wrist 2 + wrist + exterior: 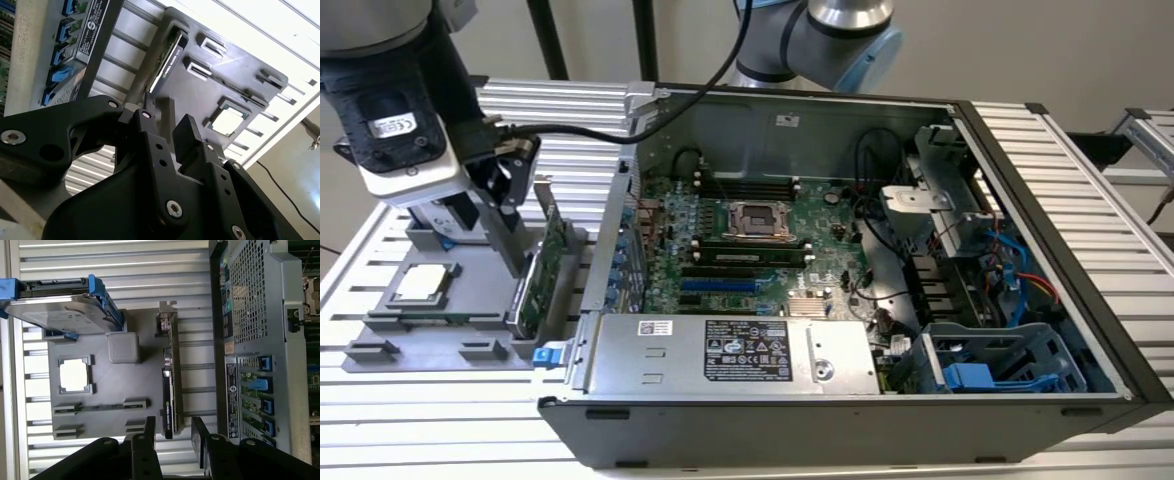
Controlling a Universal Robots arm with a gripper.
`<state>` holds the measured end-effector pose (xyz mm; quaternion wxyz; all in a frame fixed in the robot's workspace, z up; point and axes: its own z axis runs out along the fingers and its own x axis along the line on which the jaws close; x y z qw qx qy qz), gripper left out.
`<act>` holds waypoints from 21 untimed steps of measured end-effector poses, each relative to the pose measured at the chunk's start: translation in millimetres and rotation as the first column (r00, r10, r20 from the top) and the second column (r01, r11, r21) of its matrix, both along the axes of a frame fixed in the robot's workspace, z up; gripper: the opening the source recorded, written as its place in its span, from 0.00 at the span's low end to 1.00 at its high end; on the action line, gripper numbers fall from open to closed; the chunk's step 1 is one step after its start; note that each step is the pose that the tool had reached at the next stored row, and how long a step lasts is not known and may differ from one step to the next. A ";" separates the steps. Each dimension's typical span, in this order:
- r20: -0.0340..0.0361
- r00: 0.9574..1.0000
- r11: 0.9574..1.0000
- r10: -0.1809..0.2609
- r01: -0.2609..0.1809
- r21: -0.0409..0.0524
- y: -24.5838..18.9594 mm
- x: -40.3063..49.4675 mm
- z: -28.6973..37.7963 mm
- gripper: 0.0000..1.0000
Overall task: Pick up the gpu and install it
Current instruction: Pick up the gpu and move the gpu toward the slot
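On the grey fixture tray (443, 348), which lies on the slatted bench (1067, 170) beside the open computer case (854, 425), the gpu (540, 278) stands on its long edge in a holder slot. It runs along the tray edge nearest the case, green board face outward in the exterior view. A processor chip (427, 285) sits in a recess further in on the tray, apart from the card. A hard drive (55, 312) in a blue frame stands at another corner.

Claw condition: in the first wrist view the gripper (173, 426) is spread wide and holds nothing. Its two black fingers (148, 432) line up to either side of the card's near end, and daylight shows between each finger and the card. The second wrist view shows the same open gap, with the card's edge beyond it. Whether the fingertips have reached the height of the card's top edge cannot be told.

Progress, as judged: the arm is positioned over the pick-up point, but no grasp has been made. The card is seated in the tray and outside the case. The motherboard (761, 250) lies exposed inside the case. The pick-up is not yet done and the installation is not begun, so the task is in its opening stage.
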<state>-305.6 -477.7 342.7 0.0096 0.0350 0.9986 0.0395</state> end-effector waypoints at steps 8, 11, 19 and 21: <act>0.000 1.000 1.000 0.000 0.000 0.000 0.0 0.0 -3.0 1.00; 0.000 1.000 1.000 0.000 0.000 0.000 0.0 0.0 -4.4 1.00; 0.000 1.000 1.000 0.000 0.000 0.000 0.0 0.0 -8.6 1.00; 0.000 1.000 1.000 0.000 0.000 0.000 0.0 0.0 -9.6 1.00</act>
